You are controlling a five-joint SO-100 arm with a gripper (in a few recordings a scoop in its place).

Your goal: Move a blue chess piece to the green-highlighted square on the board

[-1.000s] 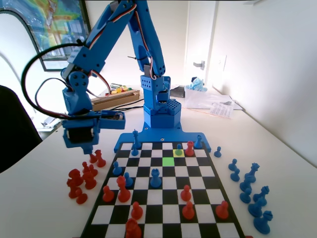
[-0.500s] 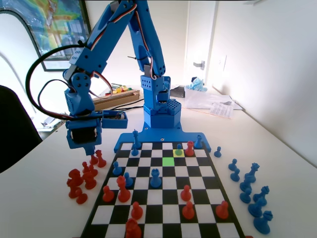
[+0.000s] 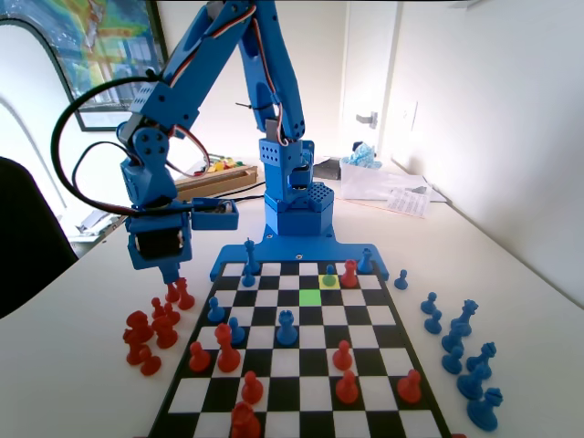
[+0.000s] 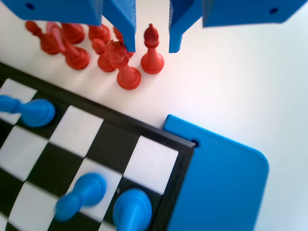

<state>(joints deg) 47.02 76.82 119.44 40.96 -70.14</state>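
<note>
On board (image 3: 301, 365) — one green-highlighted square (image 3: 310, 297)

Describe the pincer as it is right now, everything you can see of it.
The pincer is blue plastic, with two blunt jaws hanging open and nothing between them. It hangs above the white table off the board's edge, over a cluster of red pieces; a red bishop shows in the gap below. In the fixed view it points down, touching nothing.
</note>
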